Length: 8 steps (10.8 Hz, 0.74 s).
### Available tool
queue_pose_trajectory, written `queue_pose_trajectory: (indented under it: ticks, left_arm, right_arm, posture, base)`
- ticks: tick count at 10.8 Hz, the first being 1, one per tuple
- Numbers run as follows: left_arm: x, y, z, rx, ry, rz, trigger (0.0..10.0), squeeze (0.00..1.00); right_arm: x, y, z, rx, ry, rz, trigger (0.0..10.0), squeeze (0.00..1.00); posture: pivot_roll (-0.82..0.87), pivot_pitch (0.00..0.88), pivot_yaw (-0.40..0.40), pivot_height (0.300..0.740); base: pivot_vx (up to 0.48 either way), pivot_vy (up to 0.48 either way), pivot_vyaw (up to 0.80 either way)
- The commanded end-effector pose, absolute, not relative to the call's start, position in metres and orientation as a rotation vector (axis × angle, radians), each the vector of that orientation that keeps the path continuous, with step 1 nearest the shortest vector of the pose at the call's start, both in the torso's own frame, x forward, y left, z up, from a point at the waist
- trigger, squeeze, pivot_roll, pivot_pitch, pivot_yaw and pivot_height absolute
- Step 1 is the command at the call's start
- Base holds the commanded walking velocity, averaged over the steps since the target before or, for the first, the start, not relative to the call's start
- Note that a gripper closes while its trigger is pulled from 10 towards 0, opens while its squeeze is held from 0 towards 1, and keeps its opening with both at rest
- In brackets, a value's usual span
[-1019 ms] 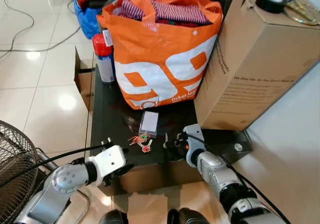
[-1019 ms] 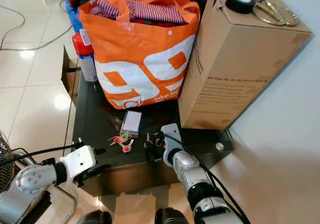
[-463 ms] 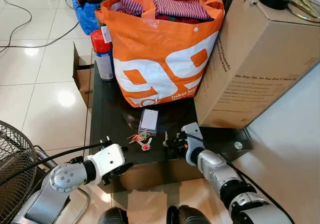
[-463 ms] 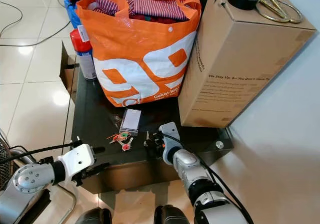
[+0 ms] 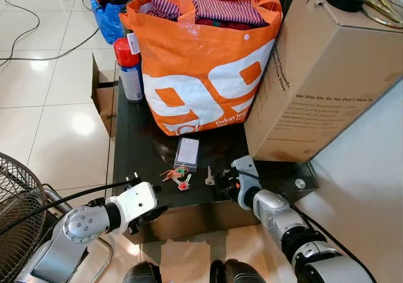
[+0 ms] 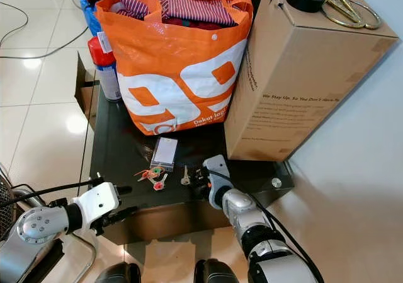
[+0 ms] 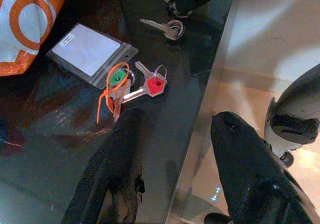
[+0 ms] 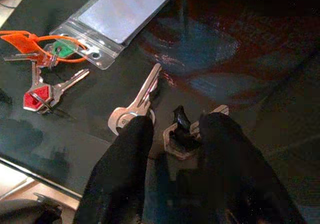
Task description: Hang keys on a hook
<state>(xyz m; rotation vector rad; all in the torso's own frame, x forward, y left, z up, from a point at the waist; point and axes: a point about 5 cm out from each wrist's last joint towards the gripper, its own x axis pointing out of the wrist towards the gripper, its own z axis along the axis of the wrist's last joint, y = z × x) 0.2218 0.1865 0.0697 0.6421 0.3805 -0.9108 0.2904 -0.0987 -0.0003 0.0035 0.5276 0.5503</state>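
Black glossy table (image 5: 135,150) bears a silver key (image 8: 135,102) beside the right gripper's (image 8: 172,134) spread fingers.

Head views bright and sharp; overhead lamps glare off the floor tiles (image 5: 83,127). Wrist views dimmer, glossy tabletop (image 8: 280,104) reflective, near fingers blurred.

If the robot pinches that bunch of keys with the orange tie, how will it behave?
The key bunch would likely dangle loosely, since separate keys share a ring and a thin orange tie. Lying flat on the glossy table, it may slide when nudged. It looks light and sturdy.
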Motion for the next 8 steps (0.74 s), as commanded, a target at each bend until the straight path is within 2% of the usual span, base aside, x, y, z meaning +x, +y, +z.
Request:
queue_pose_trajectory:
  ticks: [1,8]
  left_arm:
    - [0.2201,0.1850,0.0721,0.645,0.374,-0.924,10.0,0.00]
    - [0.2219,0.1827,0.0712,0.646,0.376,-0.940,10.0,0.00]
  right_arm:
    - [0.2885,-0.1025,-0.0036,0.001,0.544,0.529,0.0,0.00]
    - [0.2878,-0.1029,-0.0012,0.055,0.518,0.569,0.0,0.00]
  posture:
    - [0.00,0.171,-0.108,0.740]
    - [0.00,0.168,-0.098,0.740]
  base:
    - [0.000,0.000,0.00]
    - [0.000,0.000,0.00]
